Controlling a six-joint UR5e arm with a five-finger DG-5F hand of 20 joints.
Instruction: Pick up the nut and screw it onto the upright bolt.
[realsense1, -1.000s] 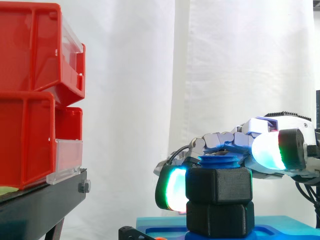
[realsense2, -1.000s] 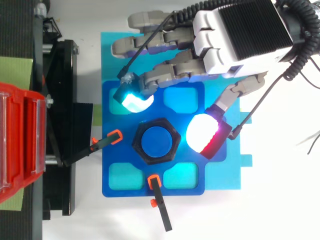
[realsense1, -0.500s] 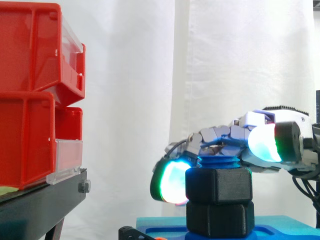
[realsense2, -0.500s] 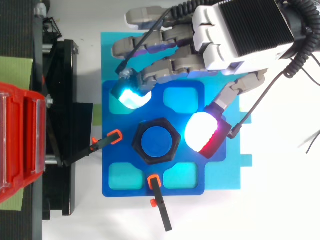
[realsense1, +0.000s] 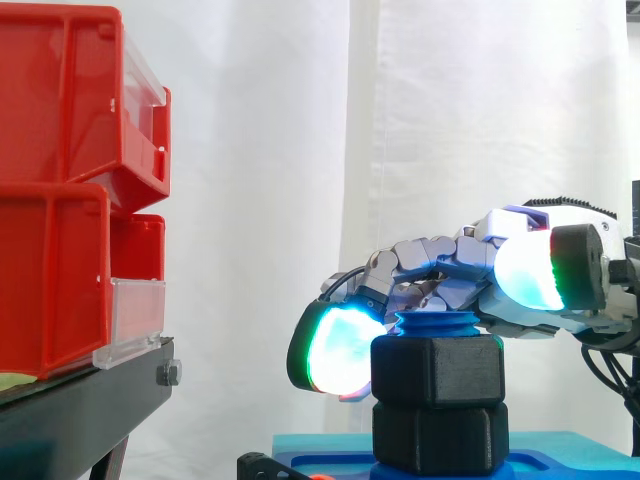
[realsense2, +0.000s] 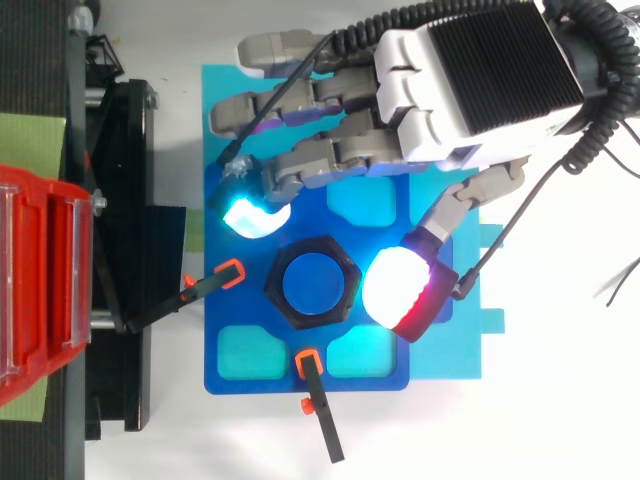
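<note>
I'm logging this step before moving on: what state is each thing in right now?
nut: on the bolt, directly above the black hex base.
bolt: upright, threaded tip showing above the nut.
robot hand: open, glowing pads either side of the nut.
red bins: stacked on the black stand.

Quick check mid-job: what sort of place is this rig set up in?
Most likely a robotics lab test cell: a white curtain as backdrop, red bins on a black stand, and a blue fixture plate holding a blue bolt with a black nut on it.
</note>
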